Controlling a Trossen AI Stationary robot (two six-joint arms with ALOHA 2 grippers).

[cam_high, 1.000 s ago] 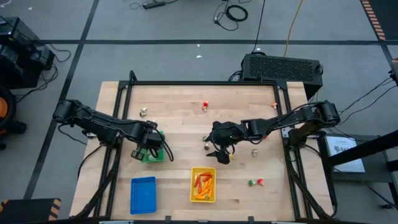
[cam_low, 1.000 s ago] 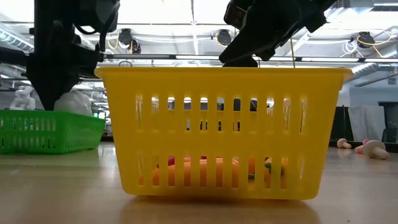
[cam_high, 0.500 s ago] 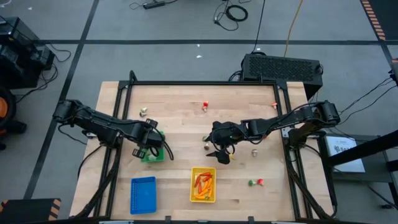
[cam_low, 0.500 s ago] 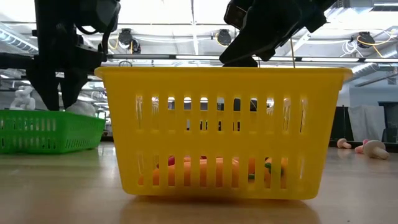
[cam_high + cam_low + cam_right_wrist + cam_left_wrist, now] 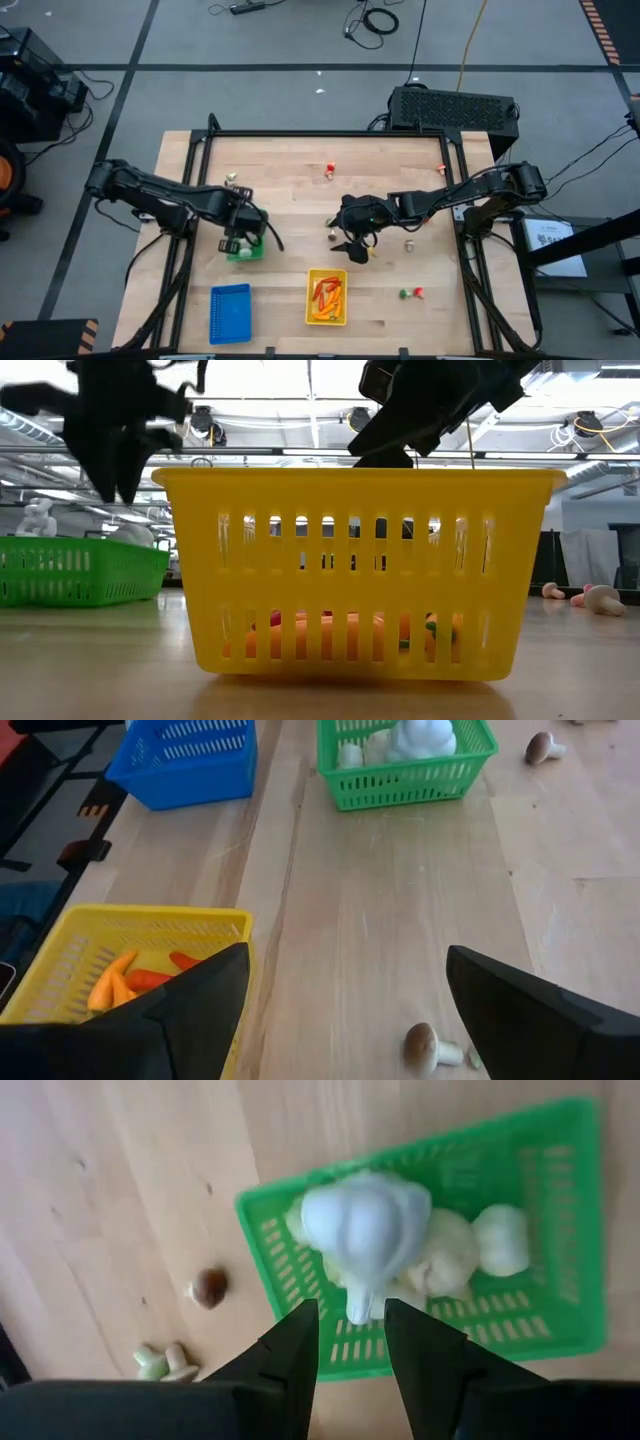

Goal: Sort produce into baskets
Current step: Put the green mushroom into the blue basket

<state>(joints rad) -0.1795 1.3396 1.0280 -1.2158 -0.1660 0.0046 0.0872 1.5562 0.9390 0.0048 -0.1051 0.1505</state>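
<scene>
— Where's the left gripper (image 5: pixel 350 1342)?

— Above the green basket (image 5: pixel 560 1230), fingers parted and holding nothing. A white garlic bulb (image 5: pixel 368 1225) sits just beyond the tips, on other white bulbs (image 5: pixel 500 1240) in that basket.

— And the right gripper (image 5: pixel 352 243)?

— Mid-table, spread wide and empty, beyond the yellow basket (image 5: pixel 327 297) holding orange carrots (image 5: pixel 112 980). A brown mushroom (image 5: pixel 425 1045) lies close by; the blue basket (image 5: pixel 230 312) stands left of the yellow.
</scene>
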